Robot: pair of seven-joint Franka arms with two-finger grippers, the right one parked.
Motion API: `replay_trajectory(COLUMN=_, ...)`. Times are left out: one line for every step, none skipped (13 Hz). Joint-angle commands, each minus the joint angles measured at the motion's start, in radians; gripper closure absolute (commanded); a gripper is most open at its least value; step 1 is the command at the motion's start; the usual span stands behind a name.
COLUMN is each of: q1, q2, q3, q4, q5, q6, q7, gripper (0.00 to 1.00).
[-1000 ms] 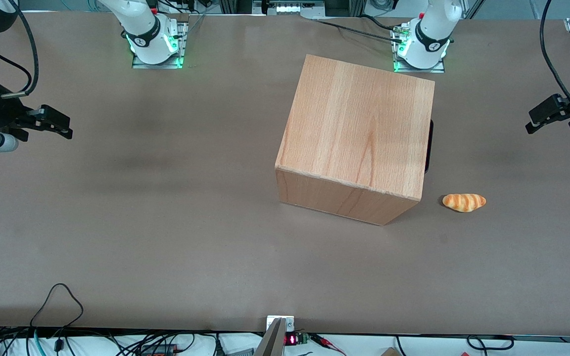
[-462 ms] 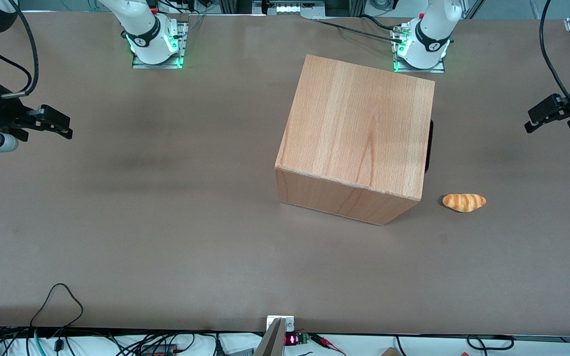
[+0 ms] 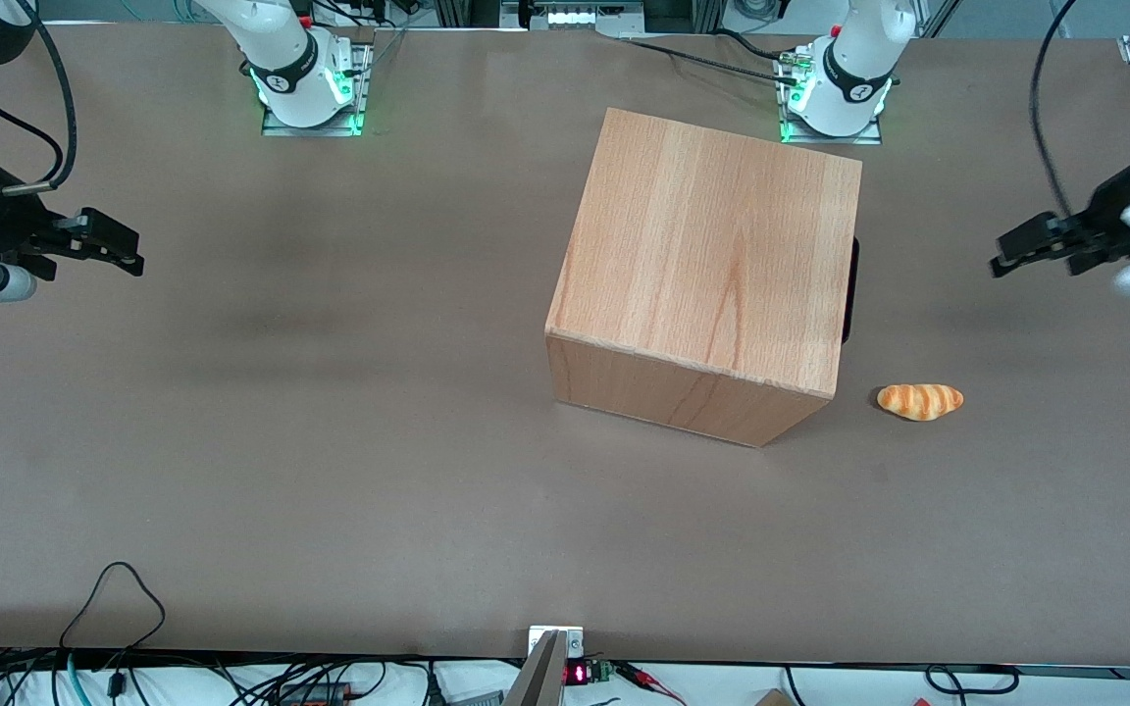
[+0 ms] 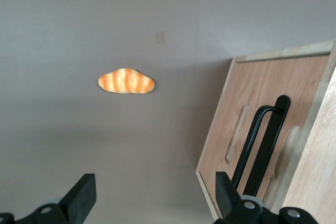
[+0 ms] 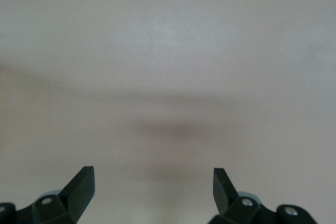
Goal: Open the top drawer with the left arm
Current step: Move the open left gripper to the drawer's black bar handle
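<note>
Top drawer (image 4: pixel 247 129) shut (claw (image 3: pixel 1016 253) apart, spread)

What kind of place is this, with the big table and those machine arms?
Probably a robotics lab: arm bases are bolted to the brown table, and the open gripper hangs above it, apart from a closed wooden cabinet and a toy bread roll, with cables at its edge.

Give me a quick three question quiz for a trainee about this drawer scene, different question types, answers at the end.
1. True or false: the left arm's gripper already grips the top drawer's black bar handle.
2. Multiple choice: the gripper's fingers are A) open, B) shut on the handle, C) shut on the bread roll.
3. Fill in: the bread roll lies on the table, nearer the front camera than the ____.

Key: 1 false; it hovers apart from the wooden cabinet, toward the working arm's end. 2 A. 3 gripper.
</note>
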Motion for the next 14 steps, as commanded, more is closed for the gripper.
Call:
replay_trajectory(q1=-0.005, q2=0.012, q3=-0.036, q4=-0.07, q5=-0.013, q6=0.09, q7=0.019, gripper=0.0)
replay_trajectory(q1=-0.005, q2=0.019, q3=-0.044, q4=-0.086, q5=-0.014, q6=0.111, q7=0.021, gripper=0.0)
replay_trajectory(q1=-0.005, q2=0.031, q3=-0.05, q4=-0.089, q5=-0.016, q6=0.117, q7=0.021, gripper=0.0)
replay_trajectory(q1=-0.005, q2=0.042, q3=-0.053, q4=-0.09, q5=-0.018, q6=0.122, q7=0.03, gripper=0.0)
replay_trajectory(q1=-0.005, q2=0.053, q3=-0.063, q4=-0.09, q5=-0.033, q6=0.122, q7=0.08, gripper=0.0)
replay_trajectory(q1=-0.005, q2=0.058, q3=-0.064, q4=-0.099, q5=-0.057, q6=0.124, q7=0.137, gripper=0.0)
replay_trajectory(q1=-0.005, q2=0.059, q3=-0.064, q4=-0.115, q5=-0.097, q6=0.127, q7=0.159, gripper=0.0)
replay_trajectory(q1=-0.005, q2=0.061, q3=-0.064, q4=-0.13, q5=-0.126, q6=0.127, q7=0.165, gripper=0.0)
replay_trajectory(q1=-0.005, q2=0.064, q3=-0.064, q4=-0.141, q5=-0.14, q6=0.128, q7=0.171, gripper=0.0)
replay_trajectory(q1=-0.006, q2=0.071, q3=-0.065, q4=-0.152, q5=-0.163, q6=0.128, q7=0.173, gripper=0.0)
replay_trajectory(q1=-0.006, q2=0.076, q3=-0.065, q4=-0.158, q5=-0.181, q6=0.131, q7=0.18, gripper=0.0)
replay_trajectory(q1=-0.006, q2=0.082, q3=-0.065, q4=-0.168, q5=-0.188, q6=0.148, q7=0.193, gripper=0.0)
replay_trajectory(q1=-0.006, q2=0.084, q3=-0.065, q4=-0.175, q5=-0.188, q6=0.154, q7=0.2, gripper=0.0)
replay_trajectory(q1=-0.006, q2=0.087, q3=-0.067, q4=-0.176, q5=-0.189, q6=0.156, q7=0.208, gripper=0.0)
